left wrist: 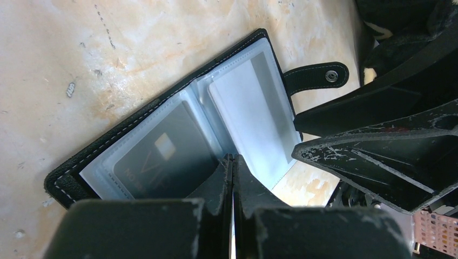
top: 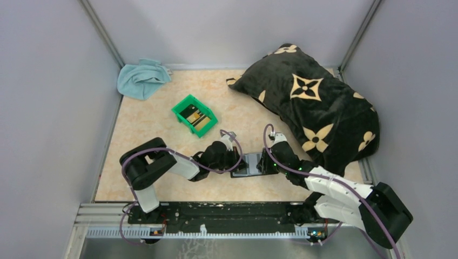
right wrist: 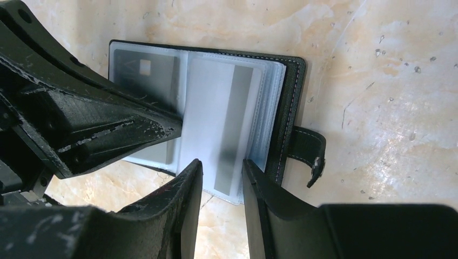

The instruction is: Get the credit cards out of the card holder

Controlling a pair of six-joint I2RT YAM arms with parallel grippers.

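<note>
The card holder (top: 251, 164) lies open and flat on the counter (top: 146, 135) near the front edge, between the two hands. Its snap strap (right wrist: 308, 148) sticks out to one side.

A dark card (left wrist: 162, 156) sits in one clear sleeve and a pale card with a grey stripe (right wrist: 216, 108) in the sleeve beside it.

The left hand (left wrist: 233, 162) is closed tight with nothing in it. Its tip is down at the fold and lies partly across the dark card's sleeve.

The right hand (right wrist: 222, 170) stands partly open. Its fingers are spread above the near end of the pale card's sleeve, gripping nothing that I can make out.

Farther back, a green bin (top: 184, 123) holds more cards (top: 195, 115). A blue cloth (top: 141, 78) lies crumpled in the far left corner. A black pillow with tan flowers (top: 318, 108) crowds the right side, just beside the right arm.
</note>
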